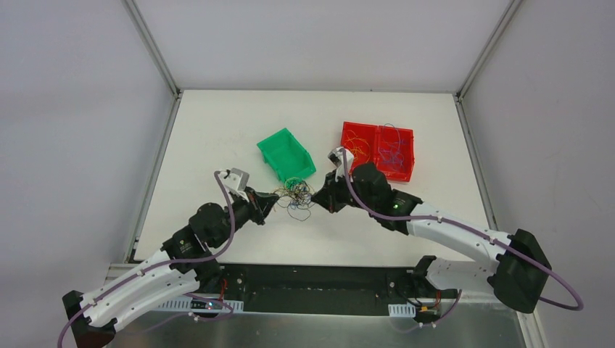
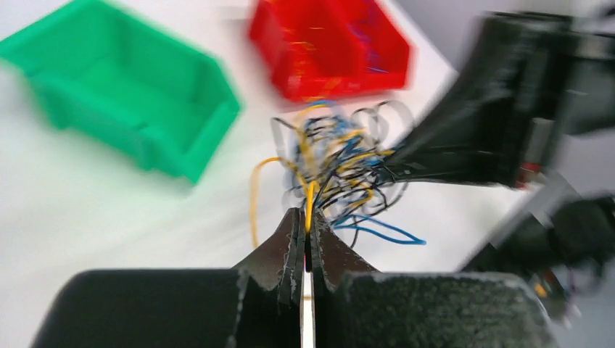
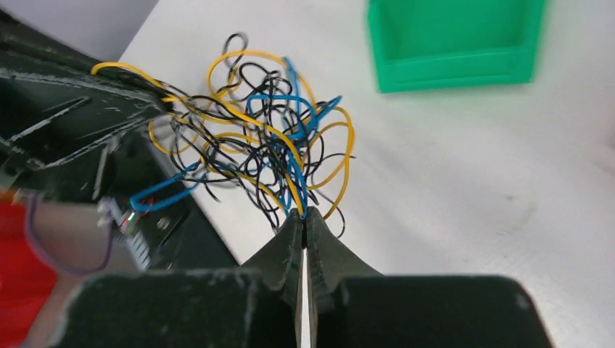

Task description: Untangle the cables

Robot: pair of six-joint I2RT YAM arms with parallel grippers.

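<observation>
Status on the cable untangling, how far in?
Early to middle. Done: loose strands already lie in the red bins. In hand: left gripper and right gripper are each shut on wires of the tangle, from opposite sides. To do: the tangle is a dense knot of yellow, blue and black; the green bin looks empty.

Bright, even light; blurred wrist views
</observation>
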